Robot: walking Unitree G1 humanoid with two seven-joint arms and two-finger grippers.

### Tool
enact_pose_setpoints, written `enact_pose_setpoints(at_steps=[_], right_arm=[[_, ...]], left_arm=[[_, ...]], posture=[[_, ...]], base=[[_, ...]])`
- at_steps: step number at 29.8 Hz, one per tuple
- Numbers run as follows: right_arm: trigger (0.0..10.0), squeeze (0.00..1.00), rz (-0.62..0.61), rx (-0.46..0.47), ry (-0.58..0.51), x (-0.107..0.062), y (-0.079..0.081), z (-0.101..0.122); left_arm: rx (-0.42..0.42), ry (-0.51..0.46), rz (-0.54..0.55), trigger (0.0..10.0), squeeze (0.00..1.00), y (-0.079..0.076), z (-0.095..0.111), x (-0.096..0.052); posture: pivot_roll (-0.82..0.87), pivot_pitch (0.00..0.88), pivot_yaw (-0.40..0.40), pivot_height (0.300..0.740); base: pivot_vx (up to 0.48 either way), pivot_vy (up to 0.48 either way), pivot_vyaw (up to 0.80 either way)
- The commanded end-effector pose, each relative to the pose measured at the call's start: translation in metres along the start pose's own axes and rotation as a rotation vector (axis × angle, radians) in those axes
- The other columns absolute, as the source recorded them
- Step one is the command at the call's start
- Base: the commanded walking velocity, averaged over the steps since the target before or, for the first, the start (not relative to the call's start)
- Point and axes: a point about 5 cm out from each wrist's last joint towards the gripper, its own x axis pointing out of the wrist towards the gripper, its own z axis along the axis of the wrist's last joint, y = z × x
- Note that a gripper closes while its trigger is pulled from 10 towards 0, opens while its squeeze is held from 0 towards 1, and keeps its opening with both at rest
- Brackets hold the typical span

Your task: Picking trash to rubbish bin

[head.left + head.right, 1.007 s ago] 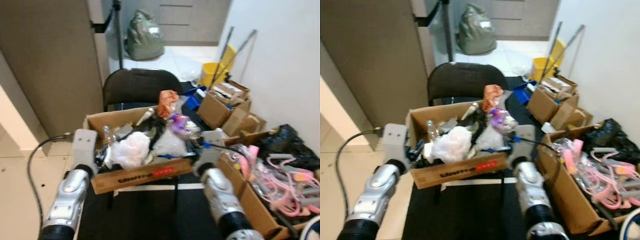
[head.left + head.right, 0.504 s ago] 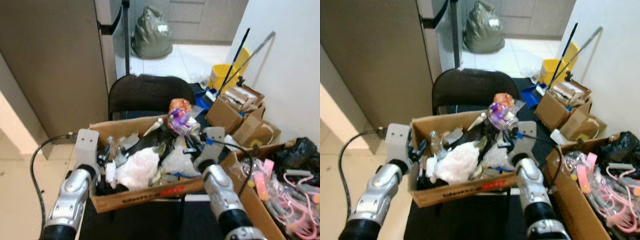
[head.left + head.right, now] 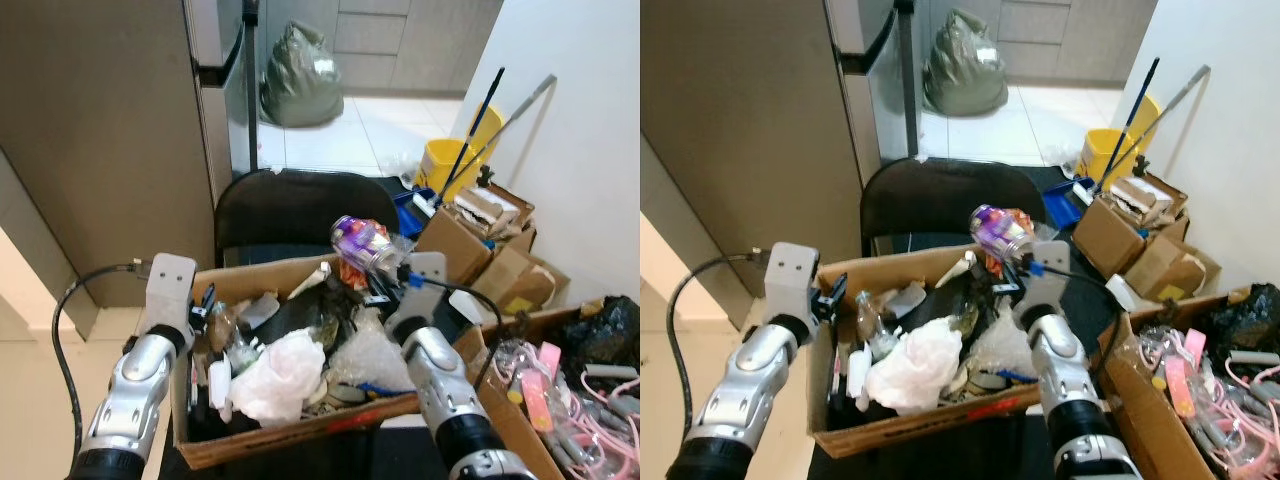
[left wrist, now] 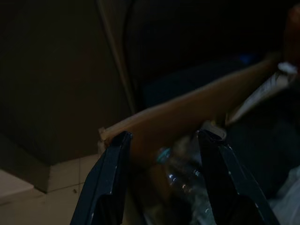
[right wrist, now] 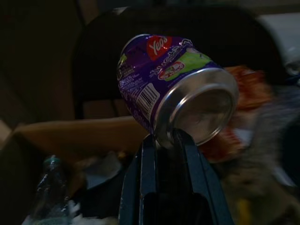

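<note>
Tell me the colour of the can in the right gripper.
Purple can, red and green label patches; right wrist view shows it best.

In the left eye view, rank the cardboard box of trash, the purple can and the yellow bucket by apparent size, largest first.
1. Cardboard box: largest by far.
2. Yellow bucket and purple can: they look about alike. The bucket stands farther off and the can is held up nearer by the right gripper, so I won't rank them.

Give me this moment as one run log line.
right gripper: shut on purple can, lifted above cardboard box | left gripper: open, at box's left rim | trash in box
</note>
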Motion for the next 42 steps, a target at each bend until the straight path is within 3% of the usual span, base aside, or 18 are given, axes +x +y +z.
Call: enact_pose_setpoints(at_steps=[1, 4, 8, 10, 14, 18, 19, 20, 21, 27, 28, 30, 33, 35, 37, 39, 42], right_arm=[[10.0, 0.00, 0.022, -0.030, 0.031, 0.001, -0.001, -0.003], [10.0, 0.00, 0.117, -0.041, 0.086, 0.004, 0.007, -0.007], [10.0, 0.00, 0.191, -0.127, 0.199, 0.007, 0.012, -0.016], [10.0, 0.00, 0.243, -0.155, 0.224, 0.012, 0.017, -0.014], [10.0, 0.00, 0.274, -0.182, 0.256, 0.014, 0.021, -0.014], [10.0, 0.00, 0.286, -0.132, 0.235, 0.018, 0.023, -0.010], [10.0, 0.49, 0.288, -0.100, 0.229, 0.019, 0.024, -0.009], [10.0, 0.49, 0.290, -0.078, 0.224, 0.019, 0.024, -0.008], [10.0, 1.00, 0.285, -0.046, 0.214, 0.020, 0.024, -0.006], [10.0, 1.00, 0.195, -0.030, 0.207, 0.024, 0.016, -0.002], [10.0, 0.00, 0.157, -0.015, 0.204, 0.026, 0.012, 0.000], [10.0, 0.00, 0.036, 0.041, 0.159, 0.027, -0.003, 0.008], [10.0, 0.00, -0.010, 0.067, 0.139, 0.027, -0.009, 0.011], [10.0, 0.00, -0.082, 0.094, 0.121, 0.024, -0.019, 0.012], [10.0, 0.00, -0.082, 0.094, 0.121, 0.024, -0.019, 0.012], [10.0, 0.00, -0.112, 0.077, 0.127, 0.020, -0.023, 0.009], [10.0, 0.00, -0.239, 0.072, 0.125, 0.001, -0.040, -0.005]], left_arm=[[0.088, 0.082, -0.087, 10.0, 0.00, -0.004, -0.011, -0.003], [0.140, 0.163, -0.196, 10.0, 0.00, -0.007, -0.017, -0.006], [0.094, 0.219, -0.288, 10.0, 0.00, -0.014, -0.020, -0.007], [0.123, 0.257, -0.411, 10.0, 0.00, -0.022, -0.021, -0.012], [0.136, 0.266, -0.428, 10.0, 0.00, -0.024, -0.022, -0.012], [0.141, 0.271, -0.424, 10.0, 0.00, -0.025, -0.017, -0.012], [0.141, 0.273, -0.420, 10.0, 0.00, -0.025, -0.017, -0.012], [0.140, 0.274, -0.418, 10.0, 0.00, -0.025, -0.017, -0.012], [0.138, 0.277, -0.415, 10.0, 0.00, -0.024, -0.017, -0.012], [0.150, 0.302, -0.420, 10.0, 0.00, -0.021, -0.019, -0.012], [0.149, 0.295, -0.406, 10.0, 0.00, -0.020, -0.018, -0.011], [0.164, 0.263, -0.321, 10.0, 0.00, -0.016, -0.014, -0.005], [0.151, 0.239, -0.281, 10.0, 0.00, -0.013, -0.011, -0.002], [0.120, 0.189, -0.199, 10.0, 0.00, -0.010, -0.004, 0.004], [0.120, 0.189, -0.199, 10.0, 0.00, -0.010, -0.004, 0.004], [0.119, 0.155, -0.155, 10.0, 0.00, -0.010, 0.000, 0.007], [0.097, 0.072, -0.037, 10.0, 0.00, -0.013, 0.011, 0.012]], posture=[[0.02, 0.063, -0.035, 0.740], [0.03, 0.060, -0.037, 0.740], [0.03, 0.058, -0.047, 0.740], [0.03, 0.057, -0.048, 0.740], [0.04, 0.053, -0.055, 0.740], [0.04, 0.053, -0.057, 0.740], [0.04, 0.052, -0.058, 0.740], [0.04, 0.052, -0.058, 0.740], [0.04, 0.052, -0.058, 0.740], [0.04, 0.049, -0.053, 0.740], [0.04, 0.050, -0.051, 0.740], [0.03, 0.046, -0.052, 0.740], [0.03, 0.044, -0.052, 0.740], [0.02, 0.040, -0.051, 0.740], [0.02, 0.040, -0.051, 0.740], [0.02, 0.033, -0.054, 0.740], [0.00, 0.024, -0.059, 0.740]], base=[[0.000, 0.000, 0.00], [0.000, 0.000, 0.00], [0.000, 0.000, 0.00], [0.000, 0.000, 0.00], [0.000, 0.000, 0.00], [0.000, 0.000, 0.00], [0.000, 0.000, 0.00], [0.000, 0.000, 0.00], [0.000, 0.000, 0.00], [0.000, 0.000, 0.00], [0.000, 0.000, 0.00], [0.000, 0.000, 0.00], [0.000, 0.000, 0.00], [0.000, 0.000, 0.00], [0.000, 0.000, 0.00], [0.000, 0.000, 0.00], [0.000, 0.000, -0.27]])
